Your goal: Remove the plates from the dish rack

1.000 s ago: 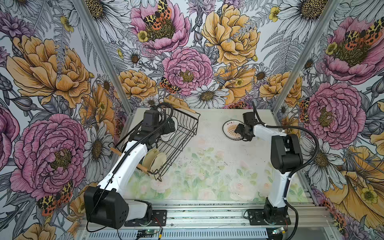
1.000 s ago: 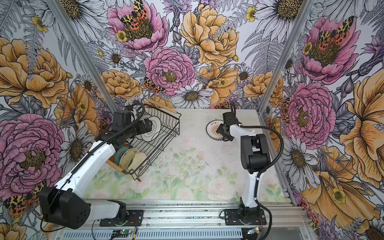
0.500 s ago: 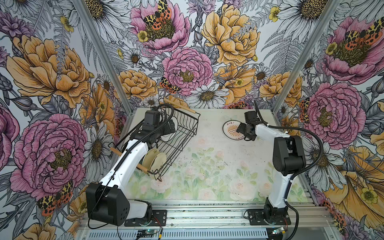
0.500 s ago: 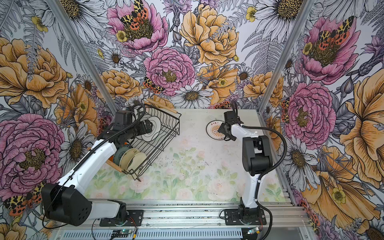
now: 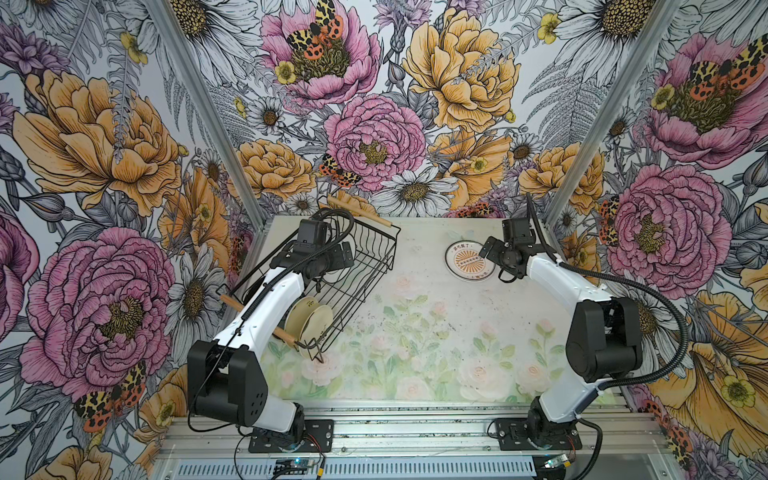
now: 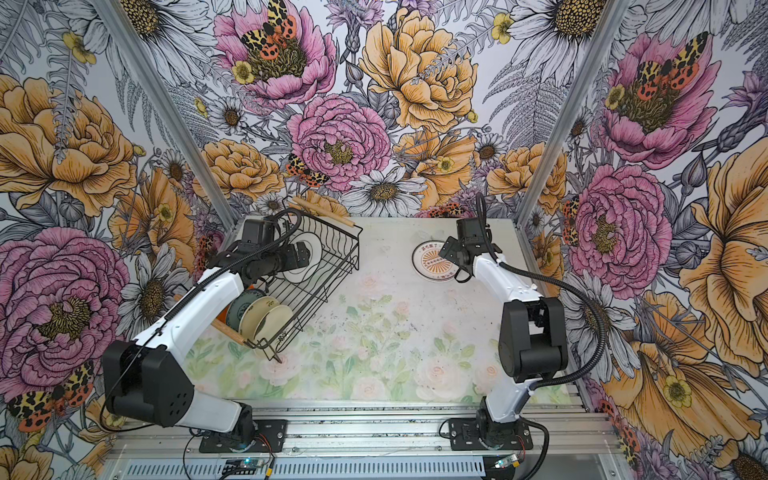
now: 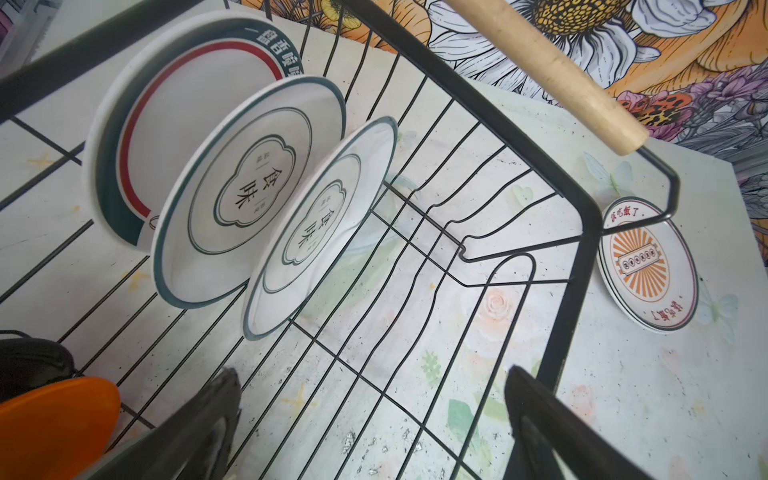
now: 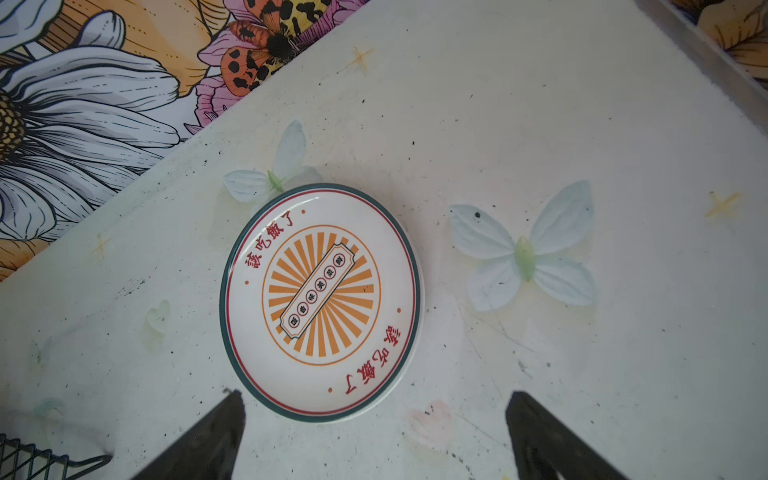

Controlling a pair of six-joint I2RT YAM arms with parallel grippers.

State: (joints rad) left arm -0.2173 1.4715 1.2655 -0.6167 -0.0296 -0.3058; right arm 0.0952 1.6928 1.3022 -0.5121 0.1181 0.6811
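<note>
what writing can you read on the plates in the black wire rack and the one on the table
"食味": centre of the nearer white teal-rimmed round plate, standing in the black wire dish rack.
"食味": second white teal-rimmed plate behind it.
"該吃飯了": red, twice round the white orange-sunburst plate flat on the table.
Too small: circled characters on that plate's centre ticket; tiny marks beside 食味.
Cut off: rim characters on the large red-and-teal-banded plate.

The white plate (image 8: 320, 303) shows an orange sunburst, red characters, teal rim; the dish rack (image 5: 376, 249) is black.
</note>
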